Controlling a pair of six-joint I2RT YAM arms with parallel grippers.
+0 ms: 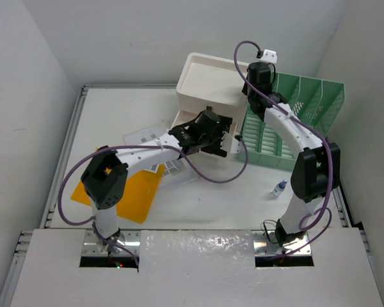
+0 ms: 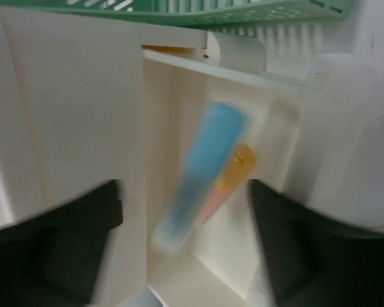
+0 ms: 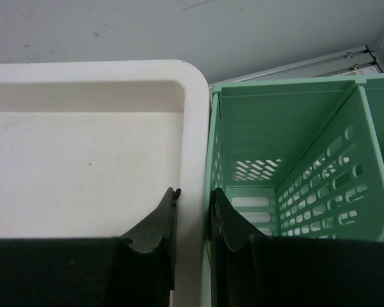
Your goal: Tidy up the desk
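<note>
The desk (image 1: 243, 192) is a wide white tabletop. At its back stands a white drawer box (image 1: 208, 80) with one drawer (image 1: 184, 120) pulled out. My left gripper (image 1: 221, 144) hovers over that drawer, jaws apart (image 2: 185, 198). Below the jaws a blurred blue stick-shaped item (image 2: 201, 173) is falling into the drawer (image 2: 157, 160) beside an orange and pink item (image 2: 237, 167); neither finger touches them. My right gripper (image 3: 192, 198) is shut across the box's rim (image 3: 195, 128) and the adjoining wall of the green file rack (image 3: 215, 128).
The green slotted rack (image 1: 297, 118) stands right of the box. An orange folder (image 1: 131, 192) and clear sheets (image 1: 144, 136) lie at the left under the left arm. A small blue-capped bottle (image 1: 280, 188) stands near the right arm's base.
</note>
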